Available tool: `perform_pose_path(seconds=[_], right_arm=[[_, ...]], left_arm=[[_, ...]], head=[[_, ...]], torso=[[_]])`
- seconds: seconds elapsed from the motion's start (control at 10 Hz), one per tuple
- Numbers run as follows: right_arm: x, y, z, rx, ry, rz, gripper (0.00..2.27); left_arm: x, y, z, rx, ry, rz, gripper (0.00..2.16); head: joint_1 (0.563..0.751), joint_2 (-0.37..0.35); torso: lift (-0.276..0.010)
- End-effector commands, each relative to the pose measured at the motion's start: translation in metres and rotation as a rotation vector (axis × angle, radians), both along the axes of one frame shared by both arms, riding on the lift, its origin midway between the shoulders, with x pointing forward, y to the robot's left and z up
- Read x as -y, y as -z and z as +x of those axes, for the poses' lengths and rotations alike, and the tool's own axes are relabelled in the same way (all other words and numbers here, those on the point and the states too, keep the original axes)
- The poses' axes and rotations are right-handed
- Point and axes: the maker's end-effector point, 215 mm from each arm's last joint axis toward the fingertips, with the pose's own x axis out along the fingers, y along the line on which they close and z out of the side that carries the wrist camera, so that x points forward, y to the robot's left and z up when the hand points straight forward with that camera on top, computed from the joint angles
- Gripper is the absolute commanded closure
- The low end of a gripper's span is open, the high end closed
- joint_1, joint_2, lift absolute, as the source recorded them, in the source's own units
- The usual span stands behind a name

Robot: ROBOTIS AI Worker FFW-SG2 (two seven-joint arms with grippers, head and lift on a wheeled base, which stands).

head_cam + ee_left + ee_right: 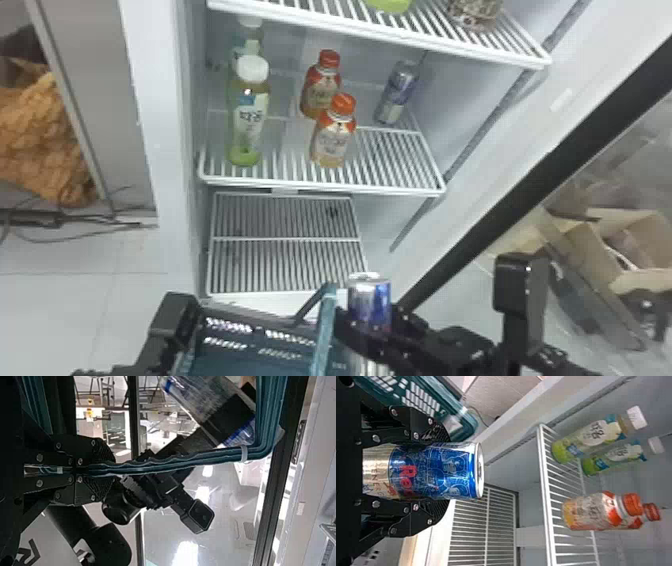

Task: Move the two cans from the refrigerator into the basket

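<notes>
Your right end effector (369, 325) gripping a can (370, 295) near the basket (326, 325), your left end effector (167, 342) clamped on its rim, another can (397, 92) on the refrigerator shelf (395, 160)

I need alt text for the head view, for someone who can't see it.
The right gripper holds a blue and silver can near a teal basket, before an open refrigerator. On a shelf inside stand white-capped bottles, red-capped bottles and another can.
</notes>
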Motion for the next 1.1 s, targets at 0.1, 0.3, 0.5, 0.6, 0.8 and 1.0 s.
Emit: perform_pose_path(seconds=[0.1, 0.3, 0.5, 0.6, 0.8, 1.0], right_arm=[[-0.008, 0.007, -0.018, -0.055, -0.044, -0.001, 0.79], [-0.01, 0.016, -0.024, -0.092, -0.07, 0.007, 0.73], [-0.008, 0.016, -0.022, -0.088, -0.069, 0.004, 0.41], [-0.007, 0.016, -0.02, -0.085, -0.067, 0.0, 0.32], [0.0, 0.012, -0.013, -0.06, -0.054, -0.023, 0.3], [0.016, -0.005, 0.012, 0.036, -0.005, -0.049, 0.3]], left_arm=[[0.0, 0.0, -0.004, -0.002, 0.015, 0.001, 1.21], [-0.001, 0.0, -0.004, -0.002, 0.013, 0.001, 1.21], [0.0, 0.0, -0.003, -0.002, 0.012, -0.001, 1.21], [-0.001, 0.0, -0.004, -0.002, 0.013, 0.001, 1.21], [-0.001, -0.001, -0.003, -0.002, 0.013, -0.001, 1.21], [-0.001, -0.001, -0.003, -0.002, 0.012, -0.002, 1.21]], head=[[0.695, -0.35], [0.695, -0.35], [0.695, -0.35], [0.695, -0.35], [0.695, -0.35], [0.695, -0.35]], torso=[[-0.266], [-0.266], [-0.266], [-0.266], [-0.266], [-0.266]])
